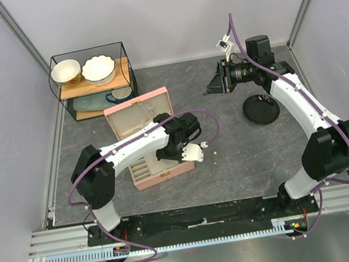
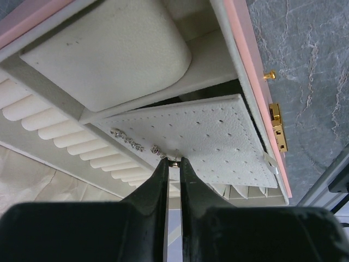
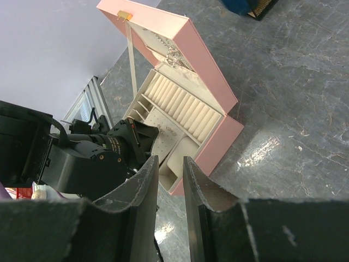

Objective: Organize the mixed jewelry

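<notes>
Partway done, probably. Silvery chain [image 2: 131, 140] on perforated pad [image 2: 218, 136] inside pink box [image 1: 158, 177]. Left hand [image 2: 173, 162] pressed nearly together, pinching tiny gold piece [image 2: 174, 160] at pad's near edge. One pale bead [image 1: 215, 155] loose on bench [image 1: 245, 159] just beside box. Right hand [image 3: 168, 169] slightly parted, empty, well apart near black stand [image 1: 261, 109]. Tight between box walls; open bench to the right.

Tiny gold piece [image 2: 173, 160] at left fingers' [image 2: 161, 185] tips: grip unclear; pink box [image 2: 252, 76] cropped.
</notes>
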